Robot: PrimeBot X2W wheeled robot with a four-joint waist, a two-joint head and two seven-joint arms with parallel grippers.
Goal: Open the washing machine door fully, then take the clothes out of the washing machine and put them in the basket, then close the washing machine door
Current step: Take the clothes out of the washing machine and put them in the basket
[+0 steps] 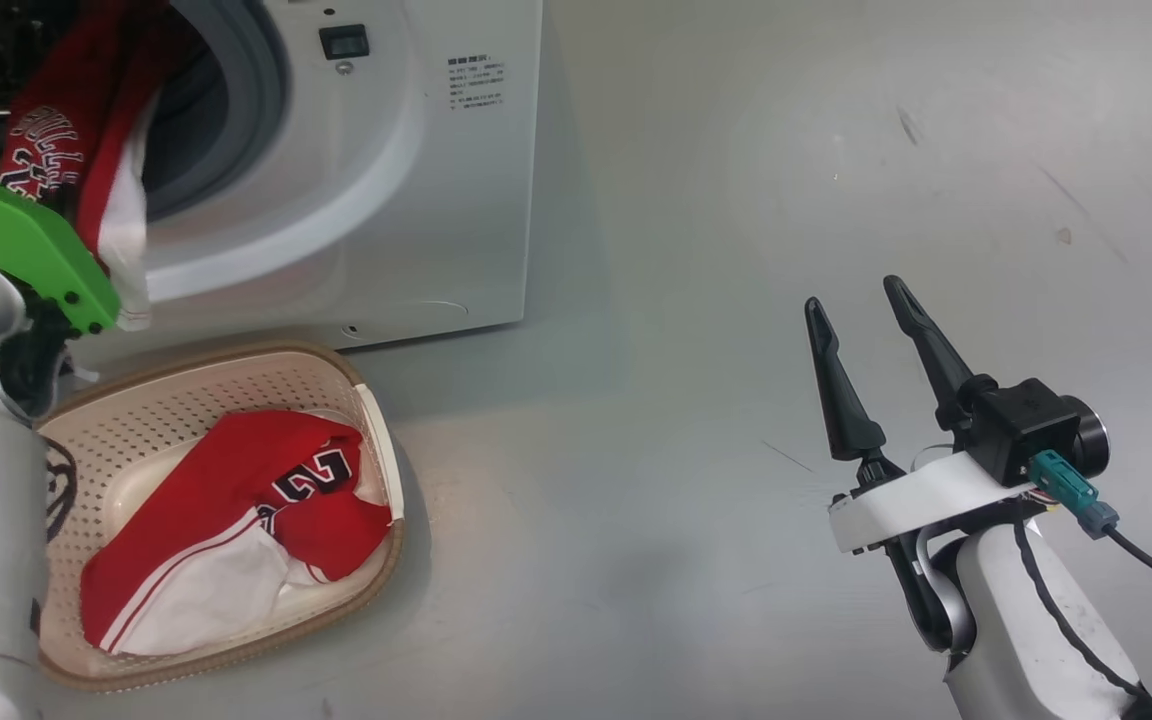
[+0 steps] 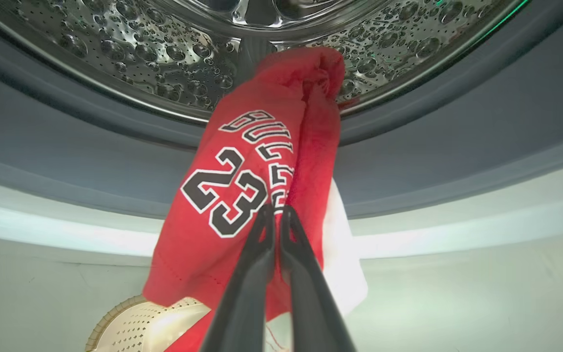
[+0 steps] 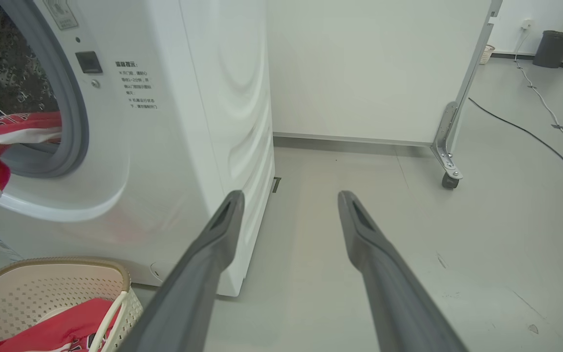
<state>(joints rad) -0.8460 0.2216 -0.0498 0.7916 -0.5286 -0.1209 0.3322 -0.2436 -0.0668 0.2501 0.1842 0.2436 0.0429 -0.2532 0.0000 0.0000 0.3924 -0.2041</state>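
hanging from the washer [image 1: 436,200] mouth, a red jersey [image 2: 242,186] was pinched in the left gripper [image 2: 274,215], its fingers closed tight, with the basket [image 1: 186,400] below (a second jersey [image 1: 266,490] lay inside). soft, light and floppy, it looked best held by a bunched fold. the right gripper [image 1: 854,293] stood spread wide, holding nothing.

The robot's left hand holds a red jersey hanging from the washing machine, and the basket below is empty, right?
Not empty: the head view shows the basket already holding one red jersey. The left hand does hold a second jersey hanging from the washing machine.
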